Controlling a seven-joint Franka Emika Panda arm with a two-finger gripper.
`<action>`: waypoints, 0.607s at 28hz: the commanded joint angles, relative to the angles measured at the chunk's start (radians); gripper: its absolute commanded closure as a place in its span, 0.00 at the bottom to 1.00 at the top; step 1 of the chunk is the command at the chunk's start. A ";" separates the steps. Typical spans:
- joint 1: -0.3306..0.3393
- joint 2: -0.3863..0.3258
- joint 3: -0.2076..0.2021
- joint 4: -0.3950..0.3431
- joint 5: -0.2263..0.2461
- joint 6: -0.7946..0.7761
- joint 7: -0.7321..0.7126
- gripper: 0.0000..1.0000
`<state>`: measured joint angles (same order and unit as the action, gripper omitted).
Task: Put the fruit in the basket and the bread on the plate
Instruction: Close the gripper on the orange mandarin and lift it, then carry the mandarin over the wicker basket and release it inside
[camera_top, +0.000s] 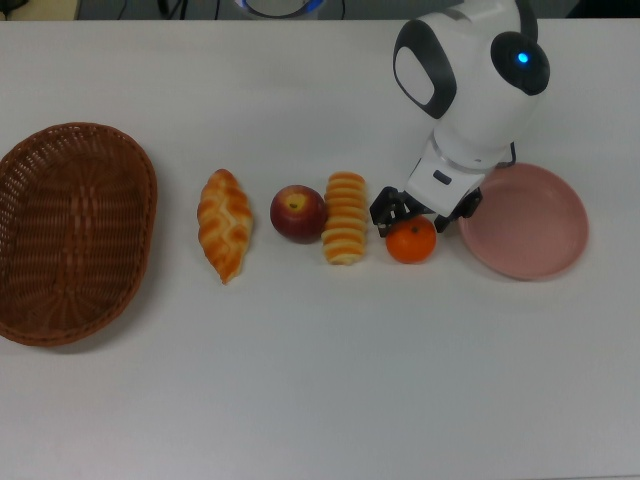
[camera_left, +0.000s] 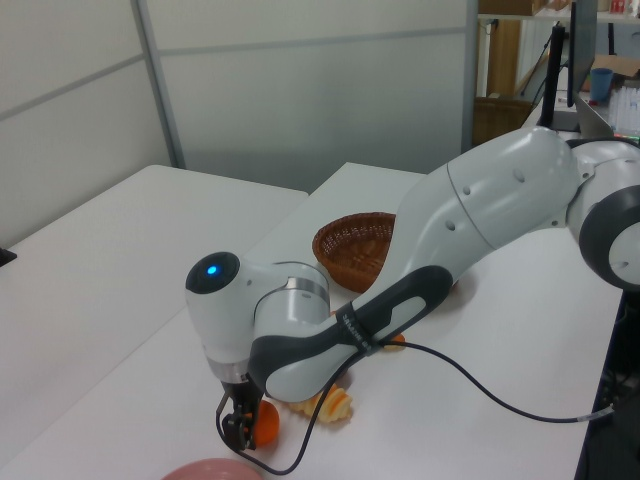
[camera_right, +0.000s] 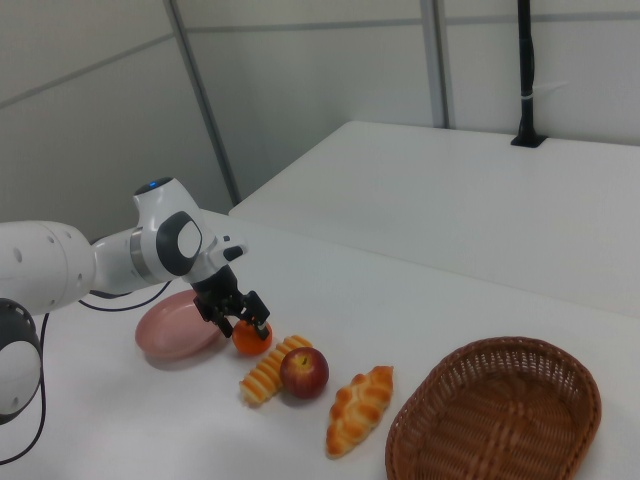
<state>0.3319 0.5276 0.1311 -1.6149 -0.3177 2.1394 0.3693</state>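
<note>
Mandarin (camera_top: 411, 241) sits between roll (camera_top: 345, 217) and plate (camera_top: 523, 221), partly hidden by my gripper (camera_top: 412, 218). My fingers stand spread around its top; a real grip I cannot confirm.

In the left view the arm covers most of the food: only slivers of the mandarin (camera_left: 265, 424) and the ridged roll (camera_left: 330, 405) show, the apple is hidden, and the plate (camera_left: 212, 470) is cut by the bottom edge. The basket (camera_left: 352, 250) is partly behind the arm there. In the top view the hand (camera_top: 407, 214) overlaps the mandarin's upper edge.
</note>
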 joint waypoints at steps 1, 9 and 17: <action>0.002 0.002 -0.008 -0.007 -0.014 0.027 -0.032 0.28; -0.040 -0.023 -0.008 0.012 0.008 0.020 -0.029 0.67; -0.123 -0.165 -0.010 0.023 0.086 -0.001 -0.029 0.69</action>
<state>0.2607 0.4851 0.1255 -1.5699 -0.2885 2.1467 0.3585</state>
